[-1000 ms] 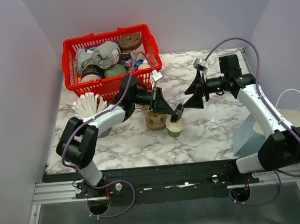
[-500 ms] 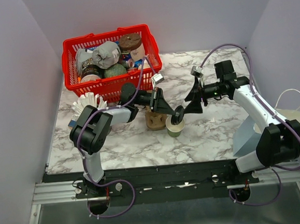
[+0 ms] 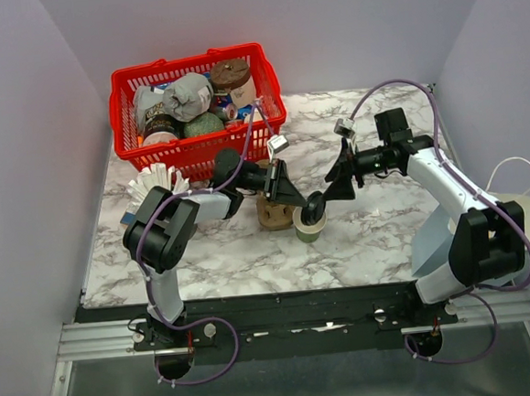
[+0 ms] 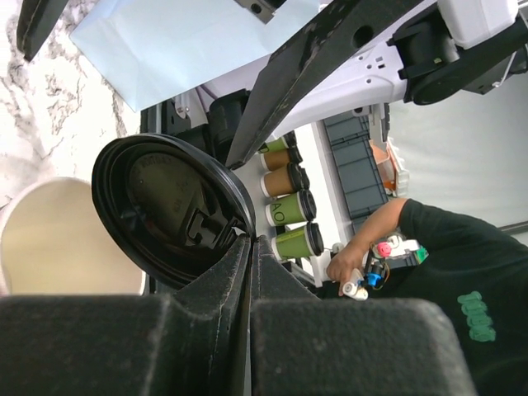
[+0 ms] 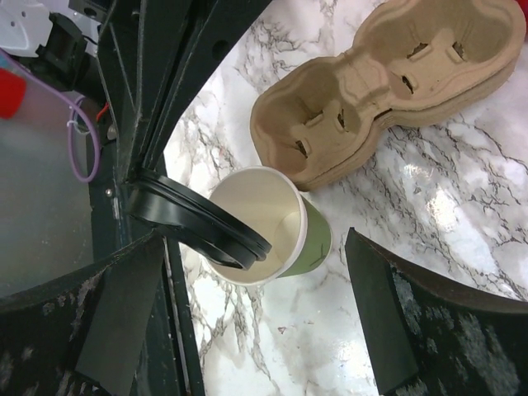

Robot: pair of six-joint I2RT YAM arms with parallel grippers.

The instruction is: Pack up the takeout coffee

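The takeout coffee is a small green paper cup (image 3: 308, 230) with a cream inside, standing open on the marble table just right of the brown cup carrier (image 3: 272, 214). Its round black lid (image 3: 315, 209) hangs tilted over the cup's rim, and my left gripper (image 3: 303, 203) is shut on the lid's edge. From the left wrist, the lid (image 4: 169, 210) is pinched at my left gripper (image 4: 250, 244), with the cup (image 4: 58, 252) below it. My right gripper (image 3: 335, 178) stands open just right of the cup. From the right wrist, the cup (image 5: 309, 239) and lid (image 5: 198, 224) lie between its spread fingers (image 5: 384, 318).
A red basket (image 3: 188, 154) full of items stands at the back left. A grey metal cup of white stirrers (image 3: 158, 184) is at the left. A light blue bag (image 3: 438, 239) and white paper stand on the table's right end. The carrier (image 5: 388, 91) sits behind the cup.
My left gripper has brought the lid down a little, closer to the cup's rim. The right gripper has moved down toward the cup, still open.
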